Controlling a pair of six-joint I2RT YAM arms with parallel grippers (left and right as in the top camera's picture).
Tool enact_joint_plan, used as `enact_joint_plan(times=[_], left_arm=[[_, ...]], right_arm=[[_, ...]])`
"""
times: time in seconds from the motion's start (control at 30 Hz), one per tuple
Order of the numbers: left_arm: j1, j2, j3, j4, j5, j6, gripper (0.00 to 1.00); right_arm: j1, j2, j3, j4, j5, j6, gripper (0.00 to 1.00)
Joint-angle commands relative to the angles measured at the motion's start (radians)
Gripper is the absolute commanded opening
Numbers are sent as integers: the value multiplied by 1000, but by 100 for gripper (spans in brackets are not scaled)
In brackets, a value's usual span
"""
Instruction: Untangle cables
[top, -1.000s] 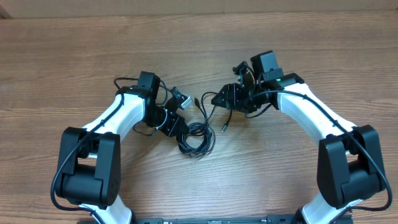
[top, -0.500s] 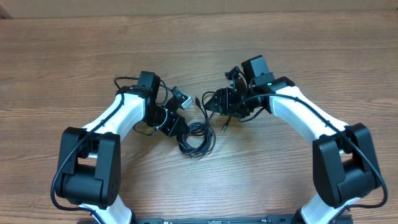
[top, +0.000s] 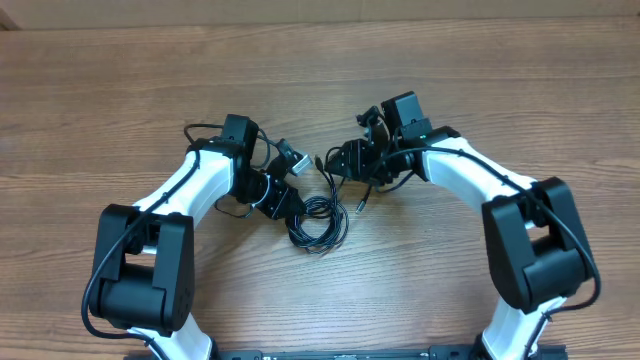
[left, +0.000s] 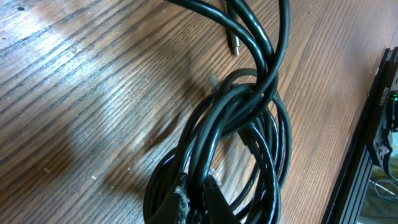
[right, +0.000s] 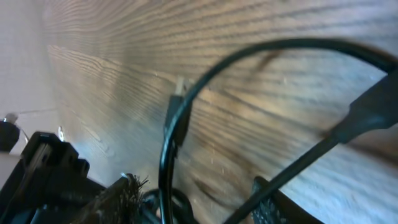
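The left pincer (top: 283, 200) clamps the thin black coiled cables (top: 318, 222) as an anchor on the wooden desk (top: 120, 90), while the right pincer (top: 345, 160) stands half-wide around one strand, probably to draw it free.

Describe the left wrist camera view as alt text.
Close-up of a bundle of looped black cables on a wooden table, pinched at the bottom edge by the left gripper. A silver-tipped plug lies just beyond the loops.

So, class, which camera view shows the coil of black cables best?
Overhead: it shows the whole coil of cables, with the loose ends running up from it. The left wrist view shows only part of its loops, close and cropped. The right wrist view shows two cords and plugs, with only a bit of the coil.
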Motion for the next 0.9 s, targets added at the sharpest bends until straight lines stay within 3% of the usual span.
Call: enact_joint_plan(times=[0.0,0.2,0.33,0.63,0.73,0.87], left_arm=[[-7,-28,24,-2,43,23,4],[-7,-28,24,-2,43,23,4],[-7,-28,24,-3,42,23,4],[-7,-28,24,-3,42,22,4],[-7,-28,24,-3,42,22,4],[-6,-28,27,-3,42,22,4]], right_arm=[[25,11,-5,51,-35,-8,56],[65,11,-5,97,-34,-13,56],[91,11,-5,67,-31,-91,56],[91,11,-5,50,3,-79,29],[82,11,-5,48,26,-80,13],[66,-4,0,61,27,-64,6]])
